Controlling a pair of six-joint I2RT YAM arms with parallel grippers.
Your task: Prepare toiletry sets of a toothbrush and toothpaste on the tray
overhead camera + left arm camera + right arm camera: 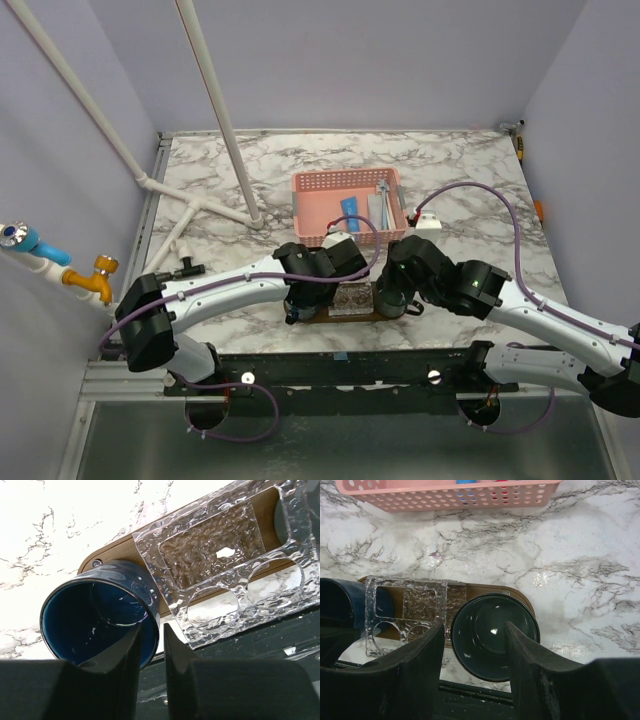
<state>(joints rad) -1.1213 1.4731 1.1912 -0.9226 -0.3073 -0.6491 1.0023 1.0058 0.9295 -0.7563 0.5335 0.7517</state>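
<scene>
The brown wooden tray [322,317] lies at the near edge, under both grippers. A clear glass holder [215,545] rests across it. A dark blue cup [95,610] stands on its left end. My left gripper [151,627] is narrowly open astride that cup's rim, one finger inside and one outside. On the right end stands a dark green cup [492,630]. My right gripper [475,627] is open over it, one finger left of the rim and one above the inside. A blue toothpaste tube [349,208] and white toothbrushes [380,205] lie in the pink basket [310,185].
The pink basket [445,497] sits just behind the tray [487,589]. White pipes [215,110] slant across the back left, down to the tabletop. A blue and yellow tap [60,265] sticks out at the left. The black table edge runs just in front of the tray.
</scene>
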